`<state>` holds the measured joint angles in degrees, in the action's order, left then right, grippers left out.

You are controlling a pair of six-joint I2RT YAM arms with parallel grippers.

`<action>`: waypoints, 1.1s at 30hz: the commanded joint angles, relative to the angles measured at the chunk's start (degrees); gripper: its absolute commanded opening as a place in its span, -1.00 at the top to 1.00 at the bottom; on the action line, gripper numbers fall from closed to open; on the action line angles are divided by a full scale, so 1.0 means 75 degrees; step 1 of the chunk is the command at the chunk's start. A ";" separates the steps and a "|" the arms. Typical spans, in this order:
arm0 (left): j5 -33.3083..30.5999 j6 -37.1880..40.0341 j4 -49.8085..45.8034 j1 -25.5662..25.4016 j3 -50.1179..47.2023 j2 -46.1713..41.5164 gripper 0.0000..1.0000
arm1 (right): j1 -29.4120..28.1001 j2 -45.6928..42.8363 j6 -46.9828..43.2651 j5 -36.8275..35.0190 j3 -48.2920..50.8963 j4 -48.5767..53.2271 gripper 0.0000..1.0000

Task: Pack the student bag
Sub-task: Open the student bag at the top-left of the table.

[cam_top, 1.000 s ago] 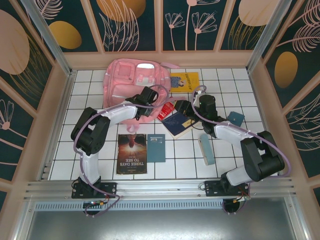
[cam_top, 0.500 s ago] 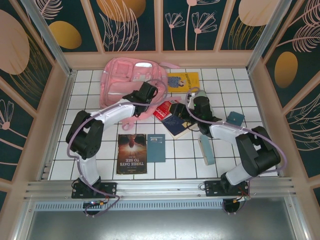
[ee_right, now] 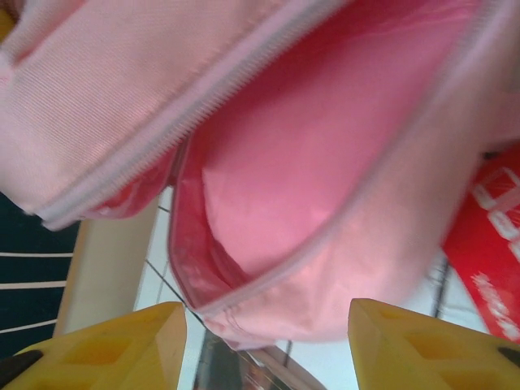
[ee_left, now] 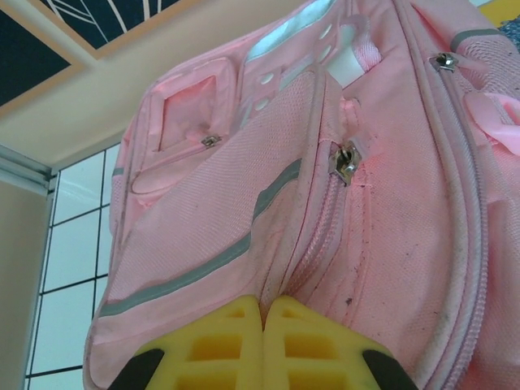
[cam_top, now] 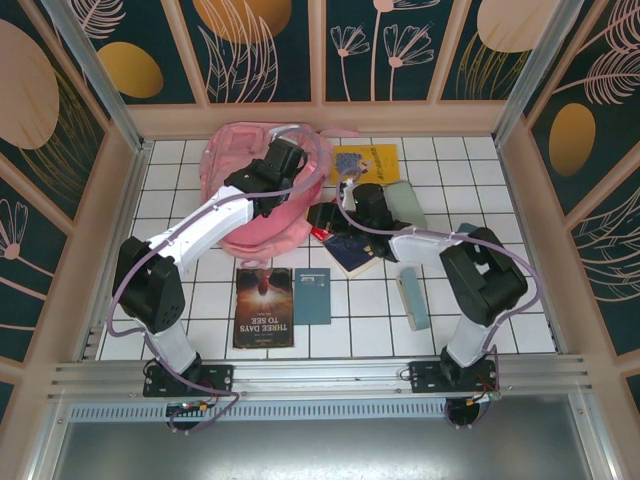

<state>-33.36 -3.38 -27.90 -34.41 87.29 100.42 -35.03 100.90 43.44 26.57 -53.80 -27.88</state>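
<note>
A white tiled table [cam_top: 180,300] with dark grid lines sits inside a wooden-framed enclosure whose walls [cam_top: 60,120] carry dark teal panels with gold discs and pale leaf drawings; a metal rail [cam_top: 320,375] runs along the near edge. The student bag [cam_top: 228,160] lies at the far side of the table, left of centre, beside the back wall, its pale reflective strip [ee_left: 203,264] and zipper pulls facing the left wrist camera. The left gripper [ee_left: 262,313] reaches over the bag, its yellow fingers pressed together on a fold of pink fabric at the seam of the front pocket. The right gripper [ee_right: 268,341] is just beside the bag's right side, its 2 fingers spread wide before the gaping zippered mouth, where the pink lining [ee_right: 325,146] shows. A red item [ee_right: 487,236] lies next to that opening. Near the front lie a brown book [cam_top: 264,307] and a small teal book [cam_top: 312,296], just beside each other; a yellow book [cam_top: 365,160] rests by the bag's far right.
</note>
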 commanded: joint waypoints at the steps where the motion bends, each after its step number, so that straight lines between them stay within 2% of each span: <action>1: -0.0054 -0.0431 -0.0035 0.0025 0.0461 -0.0356 1.00 | -0.0210 0.0509 0.0473 0.0568 -0.0451 -0.1291 -0.13; 4: 0.0252 -0.0615 -0.0178 0.0020 0.0595 -0.0095 1.00 | -0.0273 0.1105 0.1338 0.0623 -0.0632 -0.2309 -0.23; 9: 0.0333 -0.0720 -0.0271 0.0019 0.0631 -0.0040 0.95 | -0.0403 0.1855 0.1819 0.0545 -0.1394 -0.2486 -0.16; 11: 0.0348 -0.0744 -0.0404 0.0019 0.0598 -0.0086 0.33 | -0.0428 0.1985 0.1829 0.0350 -0.1613 -0.2475 -0.16; 14: 0.0136 -0.0859 -0.0605 0.0020 0.0263 -0.0252 0.04 | -0.0405 0.2033 0.1801 0.0165 -0.1771 -0.2566 -0.17; 19: -0.0241 -0.1042 -0.0461 0.0022 -0.1025 -0.1385 0.01 | -0.0349 0.2241 0.1602 0.0023 -0.2233 -0.2070 -0.19; 23: -0.0011 -0.0984 -0.0030 0.0018 -0.2387 -0.2287 0.01 | -0.0266 0.2375 0.1579 0.0038 -0.2342 -0.2048 -0.19; 24: 0.0011 -0.0918 0.0083 0.0030 -0.2691 -0.2408 -0.06 | -0.0255 0.2376 0.1588 0.0033 -0.2330 -0.2060 -0.19; 28: -0.0461 -0.0578 0.0583 0.0029 -0.3372 -0.2430 -0.41 | -0.0240 0.2359 0.1591 0.0096 -0.2336 -0.2040 -0.20; 33: -0.0758 -0.0079 0.1293 0.0065 -0.3242 -0.1804 -0.44 | -0.0220 0.2300 0.1568 0.0167 -0.2326 -0.2012 -0.20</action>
<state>-35.99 -7.14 -24.43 -34.39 62.35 84.38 -37.43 118.15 55.86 28.38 -69.25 -40.77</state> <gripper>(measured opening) 0.719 0.600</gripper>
